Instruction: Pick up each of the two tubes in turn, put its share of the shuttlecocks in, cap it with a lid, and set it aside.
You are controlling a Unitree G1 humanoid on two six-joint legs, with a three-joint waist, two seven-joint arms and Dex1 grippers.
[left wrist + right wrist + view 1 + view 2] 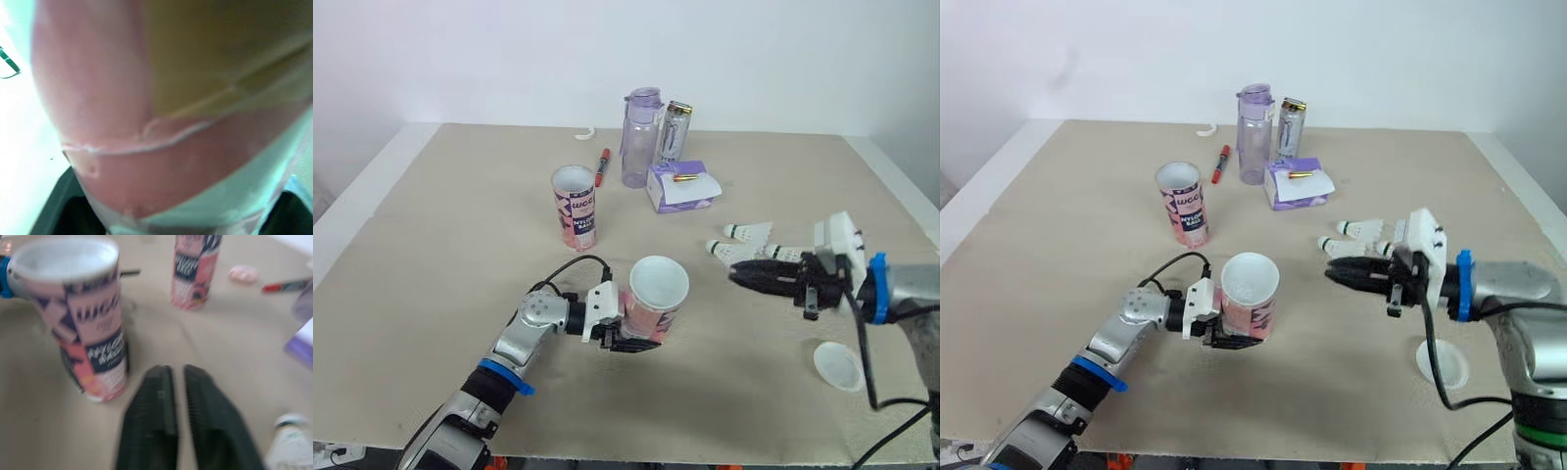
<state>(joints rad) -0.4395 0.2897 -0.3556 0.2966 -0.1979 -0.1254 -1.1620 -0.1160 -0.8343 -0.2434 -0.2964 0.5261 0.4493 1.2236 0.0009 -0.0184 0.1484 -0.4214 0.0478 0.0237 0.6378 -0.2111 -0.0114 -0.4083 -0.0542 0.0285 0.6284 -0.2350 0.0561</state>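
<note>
Left wrist view: your left gripper was clamped on the lower wall of the held tube. Its black fingers showed at either side, and the pink wall pressed close to the lens. In the eye views this tube leaned, its open white mouth turned up and toward the head. You could not tell whether its base touched the cloth.

Your right gripper hung just beside that mouth, on the robot's right. Its fingers were about half open, and they gripped nothing.

Just beyond the right gripper lay the shuttlecocks. Three could be counted clearly, and the gripper hid whatever lay behind it. One white lid lay flat near the table's front right.

The tubes numbered two. The second tube stood upright and open, well apart, toward the far left of the held one.

The table was covered in plain beige cloth with white edges. A bare white wall rose behind it.

At the far middle stood:
- one red marker
- one purple bottle
- one can
- one purple box, with a white slip on top
</note>
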